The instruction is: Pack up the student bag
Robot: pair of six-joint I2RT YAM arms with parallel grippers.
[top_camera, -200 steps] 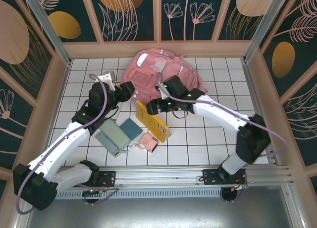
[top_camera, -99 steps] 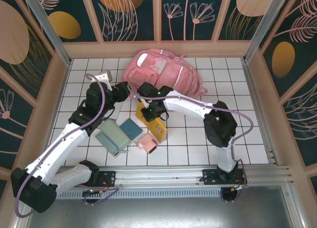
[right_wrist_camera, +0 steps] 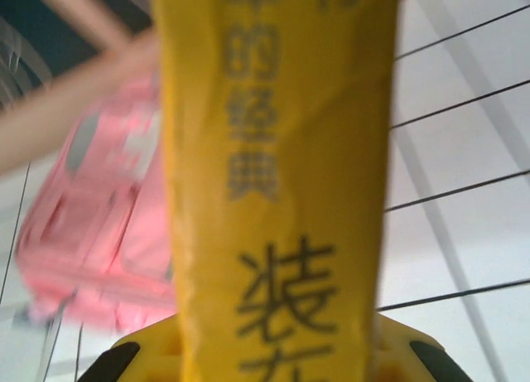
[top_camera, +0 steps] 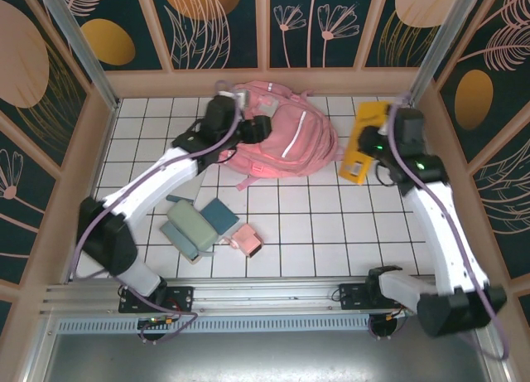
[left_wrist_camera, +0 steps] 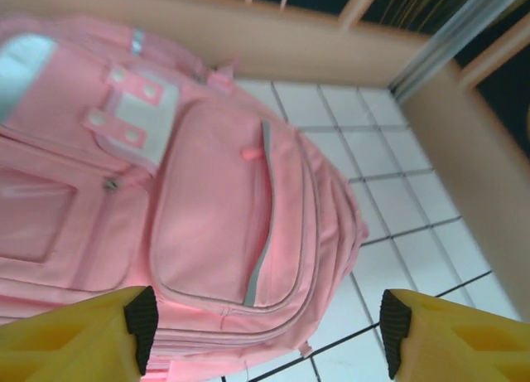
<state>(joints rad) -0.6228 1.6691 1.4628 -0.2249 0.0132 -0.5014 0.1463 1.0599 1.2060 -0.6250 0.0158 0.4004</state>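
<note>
One held | left jaws agape, empty | right jaws clamp yellow book | wrist view: lettering

Top external: high, behind arm bases, looking down. Both wrist views: close, sharing student bag with overhead.

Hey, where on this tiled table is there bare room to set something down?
Widest bare patch: white tiles between the small pink pouch, the large pink fabric backpack and the right arm holding a yellow book. Another: far-left corner tiles, between wooden side wall and left arm. Crowded: near left, where a grey-green case, teal book and the pouch bunch together.
</note>
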